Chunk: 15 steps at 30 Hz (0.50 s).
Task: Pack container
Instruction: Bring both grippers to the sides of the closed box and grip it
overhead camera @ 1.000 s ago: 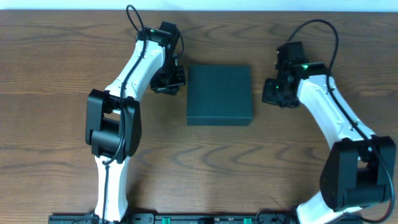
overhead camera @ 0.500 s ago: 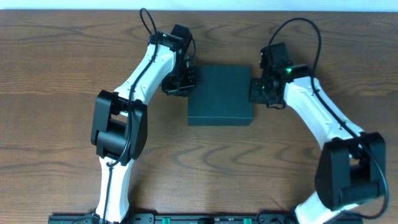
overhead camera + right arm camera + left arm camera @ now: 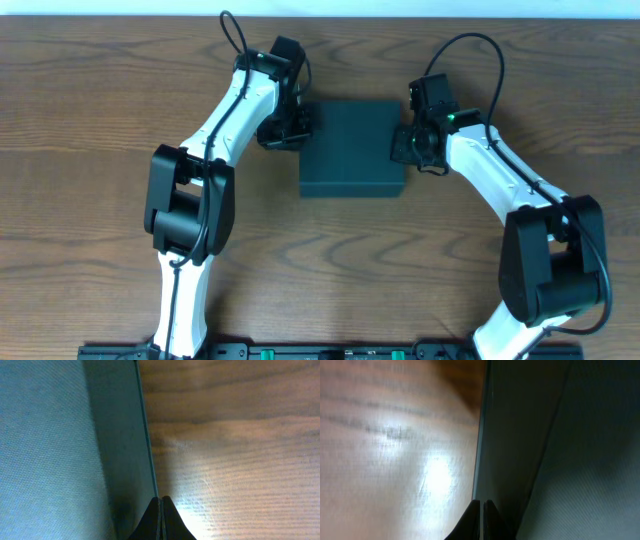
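The container [image 3: 352, 148] is a dark teal-black square box with its lid down, at the middle of the table. My left gripper [image 3: 297, 128] is shut and empty, pressed against the box's left side wall [image 3: 515, 445]; its fingertips [image 3: 482, 506] meet at the box's bottom edge. My right gripper [image 3: 405, 145] is shut and empty against the box's right side wall [image 3: 122, 445], its fingertips [image 3: 160, 502] at the bottom edge. The box sits between the two grippers. No snack packets are in view.
The wooden table [image 3: 100, 120] surrounds the box on all sides. The arm bases stand at the front edge [image 3: 320, 350]. A pale strip runs along the table's far edge [image 3: 320, 8].
Both grippers have moved inward from beside the box until they touch its left and right sides. The box has shifted slightly up and left.
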Available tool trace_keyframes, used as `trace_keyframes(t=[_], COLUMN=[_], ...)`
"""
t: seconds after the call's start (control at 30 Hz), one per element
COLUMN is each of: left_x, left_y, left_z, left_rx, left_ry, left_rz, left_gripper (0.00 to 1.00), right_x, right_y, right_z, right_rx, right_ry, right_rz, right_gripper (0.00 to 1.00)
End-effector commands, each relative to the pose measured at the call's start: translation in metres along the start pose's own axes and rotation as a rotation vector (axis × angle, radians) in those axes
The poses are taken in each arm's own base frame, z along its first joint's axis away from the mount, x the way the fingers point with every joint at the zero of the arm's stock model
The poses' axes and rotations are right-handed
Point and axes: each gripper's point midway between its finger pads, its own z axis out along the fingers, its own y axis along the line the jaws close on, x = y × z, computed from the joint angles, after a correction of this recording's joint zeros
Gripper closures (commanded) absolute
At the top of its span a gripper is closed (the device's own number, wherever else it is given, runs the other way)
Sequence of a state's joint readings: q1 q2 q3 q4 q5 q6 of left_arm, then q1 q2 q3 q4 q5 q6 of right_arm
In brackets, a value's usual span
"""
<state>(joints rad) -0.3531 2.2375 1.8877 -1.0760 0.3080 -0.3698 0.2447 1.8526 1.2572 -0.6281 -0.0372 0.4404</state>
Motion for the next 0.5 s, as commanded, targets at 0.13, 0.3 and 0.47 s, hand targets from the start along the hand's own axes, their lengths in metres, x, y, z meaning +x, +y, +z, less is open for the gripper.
trace_keyframes(t=[0.13,0.3,0.47], left_x=[-0.004,-0.012,-0.016], left_y=[-0.037,-0.05,-0.052], left_z=[0.0,-0.003,-0.003], left_rx=[0.163,0.228,0.237], left_ry=[-0.005,-0.03,-0.045], left_rz=[-0.01,-0.019,-0.03], left_gripper=[0.94,0.94,0.94], right_x=[-0.003,-0.02,-0.033], right_y=[0.022,0.031,0.038], right_z=[-0.001,-0.003,-0.005], right_rx=[-0.095,-0.141,-0.173], right_ry=[-0.003,-0.068,-0.116], right_rz=[0.104,0.111,0.13], right_gripper=[0.99,0.99,0.98])
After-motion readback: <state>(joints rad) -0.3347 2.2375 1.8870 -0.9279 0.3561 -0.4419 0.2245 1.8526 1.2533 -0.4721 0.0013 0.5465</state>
